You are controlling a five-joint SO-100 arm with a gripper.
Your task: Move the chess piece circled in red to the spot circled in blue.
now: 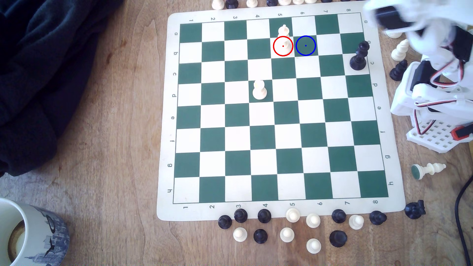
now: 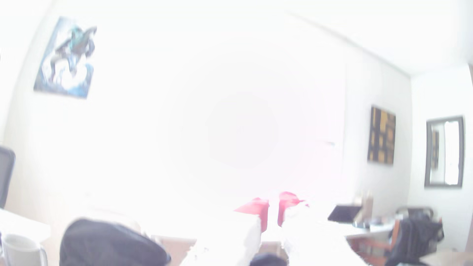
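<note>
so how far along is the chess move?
Nothing done yet: the chess piece stands on the red-ringed white square, and the spot, the blue-ringed green square just to the exterior view's right, is bare. In hand: the arm is a blur off the board's corner, and the gripper points out at the room holding nothing; its red fingertips sit close together. Left: reach, grasp, shift one square, release.

A lived-in home room — framed pictures (image 2: 381, 134) and a mirror (image 2: 444, 152) on white walls, a mug (image 1: 30, 234) on the wooden bench (image 1: 102, 153).
</note>
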